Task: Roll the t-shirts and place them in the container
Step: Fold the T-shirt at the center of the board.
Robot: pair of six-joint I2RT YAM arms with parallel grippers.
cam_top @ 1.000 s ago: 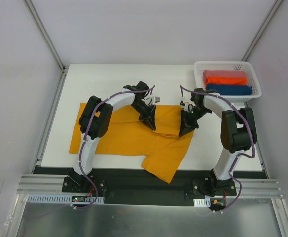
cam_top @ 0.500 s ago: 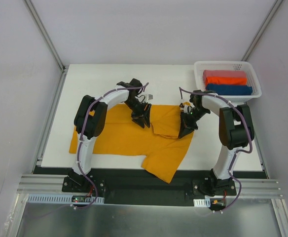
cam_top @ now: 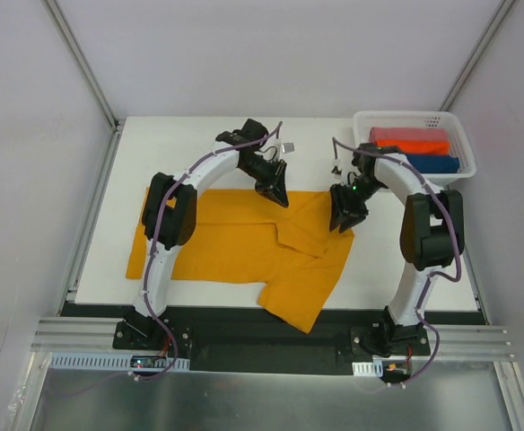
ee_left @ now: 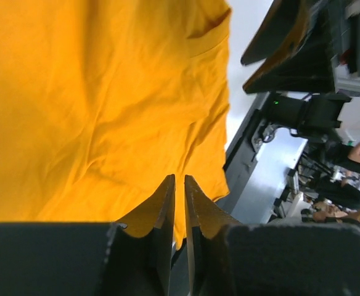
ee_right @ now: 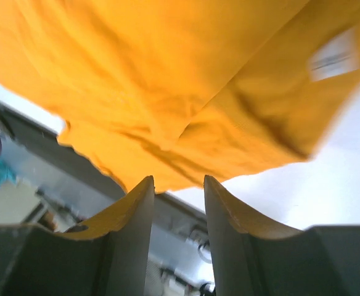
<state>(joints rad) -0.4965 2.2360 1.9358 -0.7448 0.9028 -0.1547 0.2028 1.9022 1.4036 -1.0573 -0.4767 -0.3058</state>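
Note:
The mustard-yellow t-shirt point(cam_top: 226, 238) lies spread on the white table, with its right part folded over on itself and one sleeve hanging past the near edge. My left gripper point(cam_top: 280, 196) hovers at the shirt's far edge. In the left wrist view its jaws point(ee_left: 179, 177) stand almost together with only a thin slit and nothing between them, above the cloth point(ee_left: 94, 92). My right gripper point(cam_top: 341, 223) hangs over the folded right part. Seen from the right wrist it point(ee_right: 179, 179) is open and empty, with the shirt point(ee_right: 167, 61) and its white label point(ee_right: 334, 55) beyond.
A white basket point(cam_top: 362, 126) at the back right corner holds folded red and blue cloths. Metal frame posts rise at both back corners.
Both grippers let go of the shirt's edge, and the folded flap now lies on the shirt. The left gripper moved back to the far edge and closed again. The right gripper opened and rose.

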